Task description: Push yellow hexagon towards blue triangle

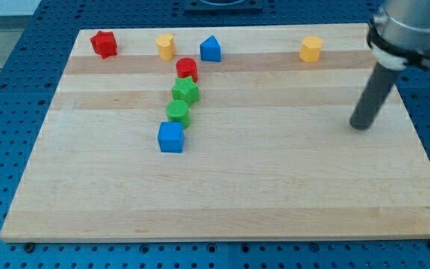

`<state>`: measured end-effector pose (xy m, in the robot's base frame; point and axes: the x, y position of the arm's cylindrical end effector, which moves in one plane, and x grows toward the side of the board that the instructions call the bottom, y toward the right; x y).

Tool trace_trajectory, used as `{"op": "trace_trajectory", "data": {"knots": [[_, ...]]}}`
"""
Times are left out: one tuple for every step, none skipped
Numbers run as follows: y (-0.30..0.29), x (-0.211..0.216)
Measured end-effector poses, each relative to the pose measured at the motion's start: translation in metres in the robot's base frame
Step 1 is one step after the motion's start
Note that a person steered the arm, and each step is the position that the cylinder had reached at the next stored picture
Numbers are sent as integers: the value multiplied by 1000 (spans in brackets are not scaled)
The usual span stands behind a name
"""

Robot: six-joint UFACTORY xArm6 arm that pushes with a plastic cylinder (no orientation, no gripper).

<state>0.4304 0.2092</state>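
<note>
The yellow hexagon [311, 48] lies near the board's top edge, right of centre. The blue triangle-like block [210, 48] lies to its left along the same top strip, well apart from it. My tip [360, 125] rests on the board at the right side, below and to the right of the yellow hexagon, not touching any block. The rod rises up and to the right out of the view's top right corner.
A red star [104, 43] and a yellow block [166, 46] lie at the top left. Below the blue triangle, a red block [187, 69], a green star [186, 91], a green block [178, 112] and a blue cube [171, 137] form a slanted column. The wooden board [275, 194] sits on a blue perforated table.
</note>
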Motion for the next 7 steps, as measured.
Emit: {"op": "trace_trajectory", "data": {"knots": [[-4, -56], [9, -110], [6, -138], [0, -141], [-20, -148], [-49, -148], [-58, -148]]}}
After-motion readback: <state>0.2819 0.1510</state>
